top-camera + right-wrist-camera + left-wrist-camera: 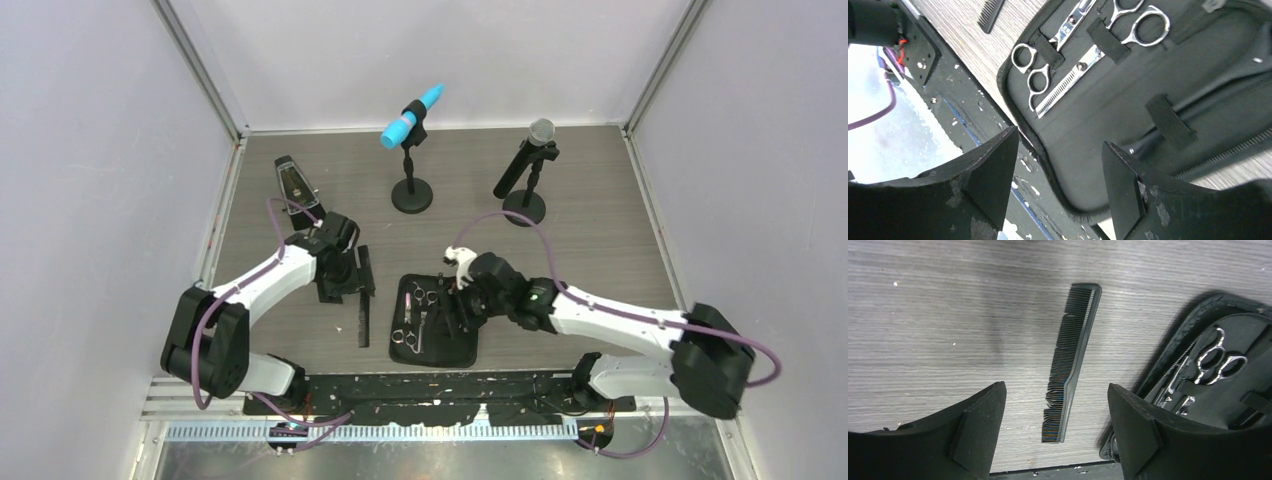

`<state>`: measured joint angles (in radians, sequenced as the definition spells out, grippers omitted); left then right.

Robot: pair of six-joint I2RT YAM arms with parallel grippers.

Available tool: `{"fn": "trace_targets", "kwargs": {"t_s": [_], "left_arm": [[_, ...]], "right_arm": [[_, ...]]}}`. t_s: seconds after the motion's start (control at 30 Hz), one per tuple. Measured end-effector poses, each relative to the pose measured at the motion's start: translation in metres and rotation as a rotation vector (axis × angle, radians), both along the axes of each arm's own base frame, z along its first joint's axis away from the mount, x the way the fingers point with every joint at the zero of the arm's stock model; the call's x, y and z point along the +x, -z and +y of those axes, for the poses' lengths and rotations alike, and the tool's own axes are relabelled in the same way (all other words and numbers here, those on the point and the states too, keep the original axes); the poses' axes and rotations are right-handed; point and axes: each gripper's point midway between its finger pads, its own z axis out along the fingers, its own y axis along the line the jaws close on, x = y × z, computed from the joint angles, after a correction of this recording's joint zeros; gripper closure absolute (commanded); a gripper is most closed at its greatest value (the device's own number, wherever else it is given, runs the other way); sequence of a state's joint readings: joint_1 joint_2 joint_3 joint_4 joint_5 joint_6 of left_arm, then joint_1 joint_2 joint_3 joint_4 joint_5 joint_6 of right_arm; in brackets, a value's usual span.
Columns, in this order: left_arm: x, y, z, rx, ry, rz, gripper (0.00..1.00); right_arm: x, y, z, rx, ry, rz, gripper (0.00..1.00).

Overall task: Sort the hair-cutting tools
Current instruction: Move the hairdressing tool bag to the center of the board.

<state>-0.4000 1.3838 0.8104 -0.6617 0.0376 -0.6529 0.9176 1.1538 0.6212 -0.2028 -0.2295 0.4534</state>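
The long black comb [1070, 360] lies flat on the wood table, left of the open black case [450, 345]. My left gripper [1054, 400] hovers over the comb, open, with nothing between its fingers. In the top view the comb [364, 305] lies just beside that gripper [345, 282]. Two silver scissors [1030, 70] [1143, 20] sit under elastic straps inside the case [1108, 110]. A thin black clip [1198, 97] lies under another strap. My right gripper [1060, 147] stands open above the case's near corner, holding nothing.
A black metronome [295, 185] stands at the back left. Two microphones on stands are at the back, one blue [412, 120], one black with a silver head [525, 165]. The black perforated rail [440, 390] runs along the near edge. Side walls close in the table.
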Motion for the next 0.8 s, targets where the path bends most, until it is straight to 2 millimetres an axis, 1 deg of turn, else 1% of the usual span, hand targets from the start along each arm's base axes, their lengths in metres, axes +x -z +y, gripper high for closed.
{"fn": "trace_targets", "kwargs": {"t_s": [0.1, 0.27, 0.3, 0.33, 0.43, 0.57, 0.63, 0.7, 0.8], "left_arm": [[-0.006, 0.005, 0.001, 0.019, 0.01, 0.018, 0.25], [-0.013, 0.014, -0.004, 0.038, 0.04, 0.051, 0.3], [-0.014, 0.016, -0.005, 0.042, 0.044, 0.061, 0.32], [-0.016, 0.019, -0.005, 0.046, 0.047, 0.07, 0.34], [-0.02, 0.027, -0.005, 0.061, 0.055, 0.104, 0.39], [-0.017, 0.027, -0.009, 0.062, 0.052, 0.119, 0.44], [-0.016, 0.027, -0.01, 0.062, 0.047, 0.127, 0.47], [-0.016, 0.028, -0.011, 0.063, 0.045, 0.132, 0.49], [-0.016, 0.028, -0.013, 0.06, 0.043, 0.141, 0.54]], "right_arm": [[-0.003, 0.017, 0.014, -0.051, -0.029, 0.04, 0.3], [-0.002, 0.056, 0.015, -0.161, -0.042, 0.111, 0.3], [-0.002, 0.061, 0.017, -0.174, -0.048, 0.117, 0.3], [0.001, 0.061, 0.019, -0.178, -0.054, 0.115, 0.3], [0.014, 0.062, 0.025, -0.189, -0.06, 0.094, 0.3], [0.042, 0.063, 0.025, -0.198, -0.039, 0.065, 0.3], [0.061, 0.062, 0.02, -0.211, -0.02, 0.031, 0.3], [0.081, 0.062, 0.011, -0.238, 0.007, -0.013, 0.29], [0.109, 0.063, -0.009, -0.299, 0.058, -0.069, 0.3]]}}
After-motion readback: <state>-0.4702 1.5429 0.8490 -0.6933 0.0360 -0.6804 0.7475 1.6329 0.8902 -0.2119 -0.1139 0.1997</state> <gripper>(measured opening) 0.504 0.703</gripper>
